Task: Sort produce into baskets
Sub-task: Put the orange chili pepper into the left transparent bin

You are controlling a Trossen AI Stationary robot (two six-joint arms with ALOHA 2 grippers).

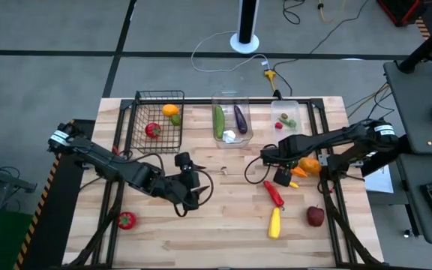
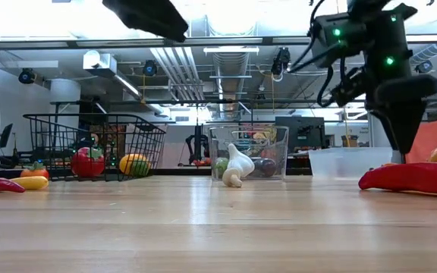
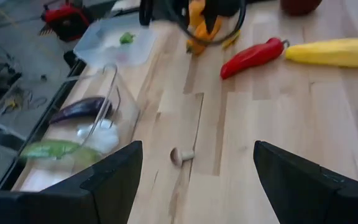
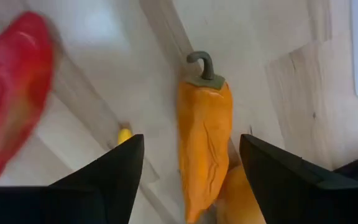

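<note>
No writing, label, brand, number or sign can be read in any of the four views. The produce, the baskets and the wooden counter [image 1: 223,225] carry no legible marks. The room behind, seen in the low view, holds equipment and lights, but any lettering there is too small to make out.

red pepper [image 4: 11,93]: blurred, cut by edge, right wrist view
orange pepper [image 4: 204,149]: lower end cut off
shallow bin [image 1: 289,116]: contents too small to tell
</note>
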